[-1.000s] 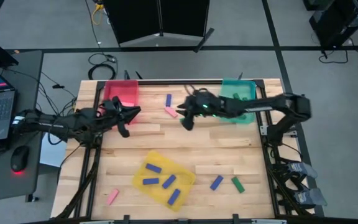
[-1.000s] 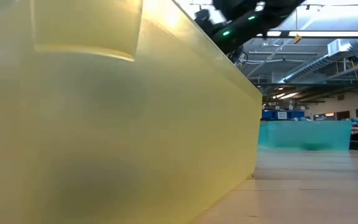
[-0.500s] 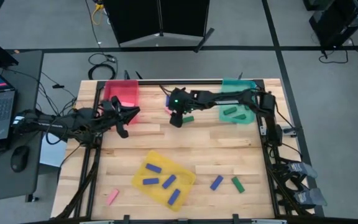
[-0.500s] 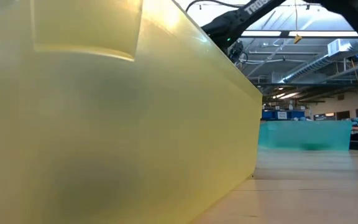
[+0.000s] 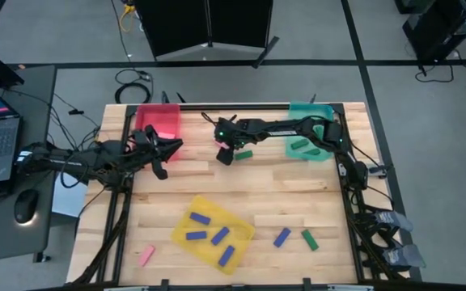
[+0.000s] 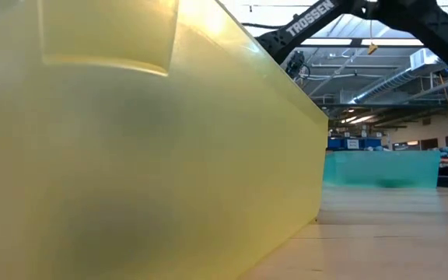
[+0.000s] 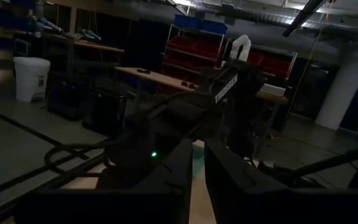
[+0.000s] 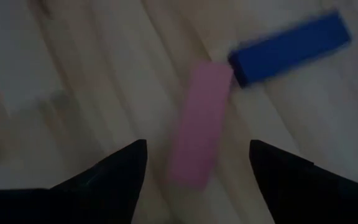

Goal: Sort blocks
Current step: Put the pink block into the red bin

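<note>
My right gripper (image 5: 226, 153) hangs open over the far middle of the table, reaching in from the right. In its wrist view a pink block (image 8: 199, 124) lies flat on the wood between and just beyond the two fingers (image 8: 120, 171), which do not touch it. A blue block (image 8: 289, 47) lies at the pink block's far end. A green block (image 5: 243, 153) lies just right of the gripper. My left gripper (image 5: 167, 151) waits shut near the red tray (image 5: 158, 121), with nothing in it (image 7: 197, 168).
The teal tray (image 5: 308, 133) at the far right holds green blocks. The yellow tray (image 5: 213, 233) near the front holds several blue blocks, and its wall (image 6: 131, 155) fills the low view. Loose pink (image 5: 146, 255), blue (image 5: 281, 237) and green (image 5: 308, 239) blocks lie near the front edge.
My right gripper has come down low over the pink block, turning on the way. A green block now shows on the wood where the gripper stood before.
</note>
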Available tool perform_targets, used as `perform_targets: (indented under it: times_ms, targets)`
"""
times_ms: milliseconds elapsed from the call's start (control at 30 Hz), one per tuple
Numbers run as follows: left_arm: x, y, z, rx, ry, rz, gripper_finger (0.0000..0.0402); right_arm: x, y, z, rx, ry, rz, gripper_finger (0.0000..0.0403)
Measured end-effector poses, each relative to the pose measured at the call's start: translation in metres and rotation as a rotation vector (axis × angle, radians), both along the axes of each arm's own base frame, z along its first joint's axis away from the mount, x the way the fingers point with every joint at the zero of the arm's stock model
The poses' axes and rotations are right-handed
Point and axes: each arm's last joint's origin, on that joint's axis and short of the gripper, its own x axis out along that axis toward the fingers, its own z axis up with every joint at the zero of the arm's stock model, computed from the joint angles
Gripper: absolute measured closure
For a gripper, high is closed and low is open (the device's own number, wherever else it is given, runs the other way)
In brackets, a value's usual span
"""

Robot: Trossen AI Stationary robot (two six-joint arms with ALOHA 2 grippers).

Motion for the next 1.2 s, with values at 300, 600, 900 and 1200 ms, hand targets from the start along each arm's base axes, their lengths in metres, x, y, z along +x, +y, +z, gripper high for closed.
perform_targets:
  times_ms: [300,600,900,1200]
  targets:
    - [0.000,0.000,0.000,-0.001,0.003,-0.002,0.0353,0.005,-0.002,-0.023,-0.010,0.050,-0.015,0.0113]
    - [0.000,0.000,-0.001,-0.001,0.006,-0.001,0.0352,0.008,0.003,-0.025,-0.034,0.069,-0.011,0.0198]
    - [0.000,0.000,-0.001,-0.002,0.005,-0.002,0.0352,0.010,0.006,-0.026,-0.052,0.064,0.008,0.0288]
    - [0.000,0.000,0.001,-0.010,-0.012,-0.002,0.0353,0.027,0.038,0.007,-0.125,-0.140,0.044,0.0288]
